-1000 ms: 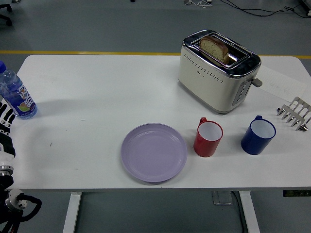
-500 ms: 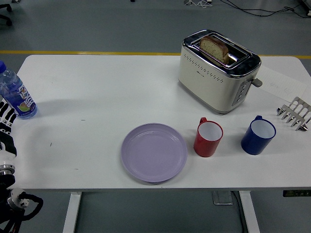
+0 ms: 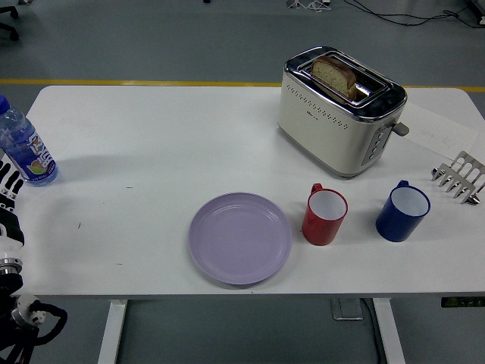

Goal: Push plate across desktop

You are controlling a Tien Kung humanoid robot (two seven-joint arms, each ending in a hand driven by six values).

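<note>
While I watched the head view, the left hand (image 3: 9, 199) sat at the very left edge of the picture, beside the table's (image 3: 136, 136) left end and only partly in frame. I could make out black-and-white fingers (image 3: 10, 182) pointing up toward the far side, but so little of them showed that I could not tell how far open they were. They held nothing that I could see. Nothing of the hand touched the plate; the two were well apart. I saw no right hand anywhere.

Nearest to me, close to the table's front edge and a little left of centre, lay the lilac plate (image 3: 240, 238), flat and bare. Just beside it on the right stood the red mug (image 3: 325, 217), white inside, its handle turned to the far side; a narrow gap showed between mug and plate. Further right stood the blue mug (image 3: 402, 211), apart from the red one.

Past the hand, at the left edge, a water bottle (image 3: 26, 149) with a blue cap stood just beyond the fingertips. At the right edge lay a metal toast rack (image 3: 459, 178). Farthest back, right of centre, stood the cream toaster (image 3: 338, 111) with a slice of bread (image 3: 334, 74) sticking up from its slot.
</note>
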